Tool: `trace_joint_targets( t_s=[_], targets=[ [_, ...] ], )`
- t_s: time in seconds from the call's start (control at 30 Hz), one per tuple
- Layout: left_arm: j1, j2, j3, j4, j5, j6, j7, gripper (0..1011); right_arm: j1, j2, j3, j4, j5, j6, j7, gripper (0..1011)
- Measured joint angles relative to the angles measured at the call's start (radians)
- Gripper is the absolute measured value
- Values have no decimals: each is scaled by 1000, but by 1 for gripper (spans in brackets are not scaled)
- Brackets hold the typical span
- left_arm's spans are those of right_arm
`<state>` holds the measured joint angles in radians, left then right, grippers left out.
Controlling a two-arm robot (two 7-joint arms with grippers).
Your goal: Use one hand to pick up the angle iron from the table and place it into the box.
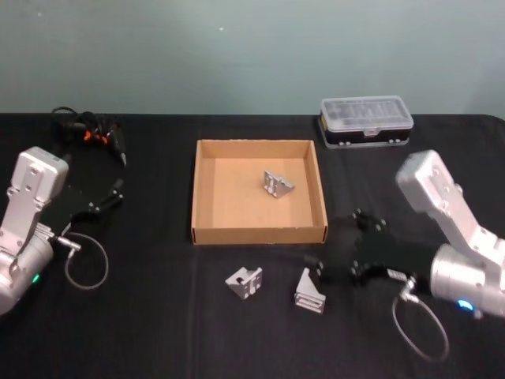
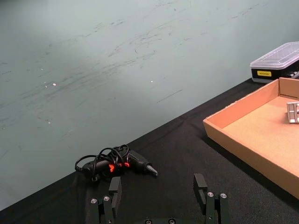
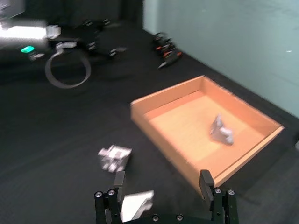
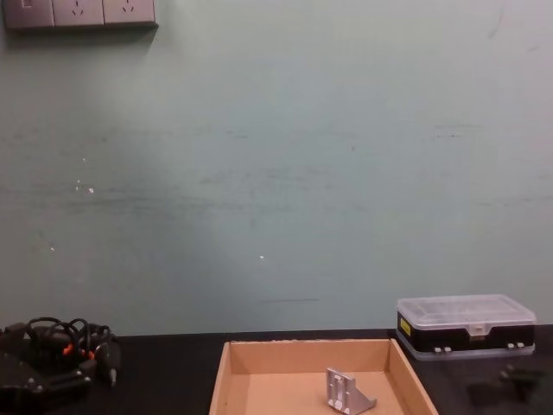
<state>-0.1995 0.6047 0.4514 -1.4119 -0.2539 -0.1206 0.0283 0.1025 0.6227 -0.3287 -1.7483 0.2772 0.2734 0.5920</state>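
Note:
The tan box sits mid-table with one angle iron lying inside it. Two more angle irons rest on the black table just in front of the box. My right gripper hovers open by the box's front right corner. In the right wrist view the right gripper has the nearer angle iron low beside one finger, the other angle iron farther off, and the box ahead. My left gripper stands open and holds nothing at the left.
A small black case with a clear lid stands behind the box's right corner. A black tool with coiled cables lies at the back left. Loose cable loops hang by each wrist.

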Motion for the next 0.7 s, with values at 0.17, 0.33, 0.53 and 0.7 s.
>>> trace_joint_targets(
  t_s=[0.17,0.33,0.53,0.7],
  targets=[
    [0,0,0,0,0,0,0,1011,-47,74,8,-33,28,-38,56,1004],
    [0,0,0,0,0,0,0,1011,-81,133,3,-41,49,-71,96,1004],
    [0,0,0,0,0,0,0,1011,-94,167,-16,-37,59,-87,116,1004],
    [0,0,0,0,0,0,0,1011,-81,176,-47,-31,53,-83,117,1004]
  ],
)
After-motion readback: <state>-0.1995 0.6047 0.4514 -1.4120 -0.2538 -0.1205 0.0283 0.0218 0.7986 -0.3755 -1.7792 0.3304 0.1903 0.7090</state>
